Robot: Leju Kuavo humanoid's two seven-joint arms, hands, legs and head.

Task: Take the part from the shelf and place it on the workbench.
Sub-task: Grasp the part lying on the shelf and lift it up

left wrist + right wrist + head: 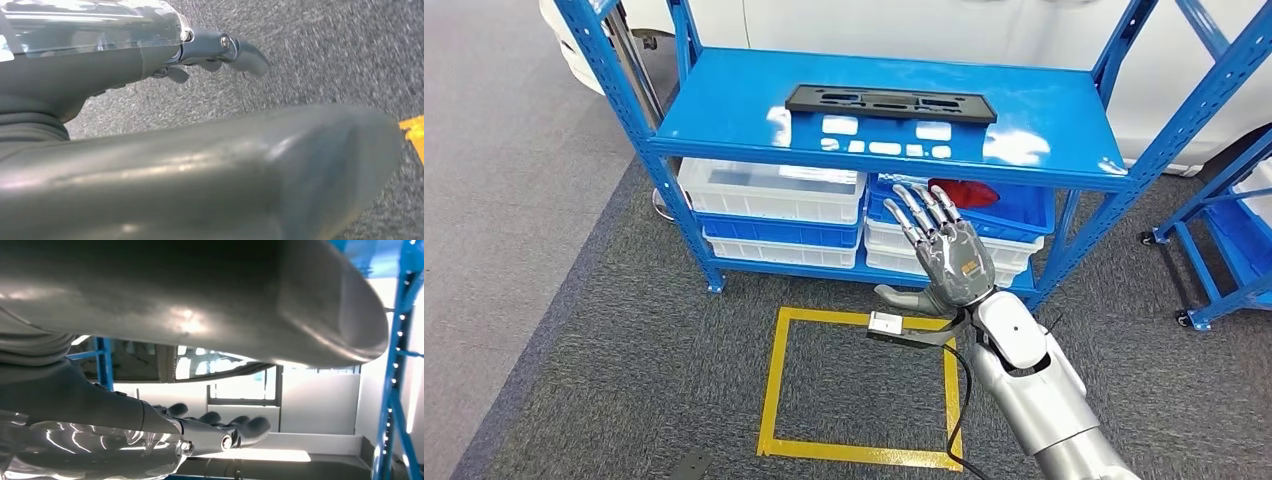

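Observation:
A long flat black part [890, 102] with cut-outs lies on the top board of the blue shelf [724, 110], near its middle. My right hand [944, 250] is raised in front of the shelf, higher than the top board and short of the part, fingers stretched and spread, holding nothing. In the right wrist view its fingers [220, 426] reach out straight with the shelf post [395, 365] beside them. My left hand [210, 50] hangs over the grey carpet, fingers extended and holding nothing.
White and blue bins [774, 190] fill the lower shelf level, one holding something red [964, 192]. A yellow tape square [860, 380] marks the carpet before the shelf. A second blue rack [1234, 230] stands to the right. A small dark object [692, 463] lies on the floor.

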